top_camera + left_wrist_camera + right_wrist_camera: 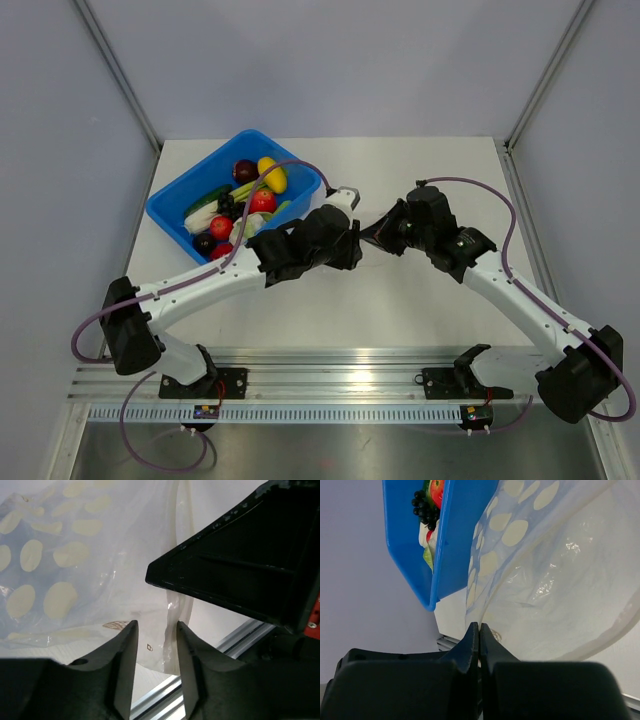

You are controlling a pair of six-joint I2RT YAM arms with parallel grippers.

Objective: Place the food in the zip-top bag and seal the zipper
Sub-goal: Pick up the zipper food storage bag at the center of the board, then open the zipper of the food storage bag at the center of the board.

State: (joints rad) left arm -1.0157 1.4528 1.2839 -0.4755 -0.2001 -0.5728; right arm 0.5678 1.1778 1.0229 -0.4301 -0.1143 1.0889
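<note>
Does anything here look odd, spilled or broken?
Nothing spilled or broken. The food all sits in the blue tub, and the zip-top bag is only crumpled, pinched by the right gripper.

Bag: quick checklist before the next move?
1. Right gripper shut on the bag: ok, its fingers are closed at the film's edge.
2. Left gripper gripping the bag: not ok, its jaws are open with film between them.
3. Bag mouth open: cannot tell.
4. Food ready to pick: ok, it is piled in the tub.
5. Food in the bag: not ok, none shows.
</note>
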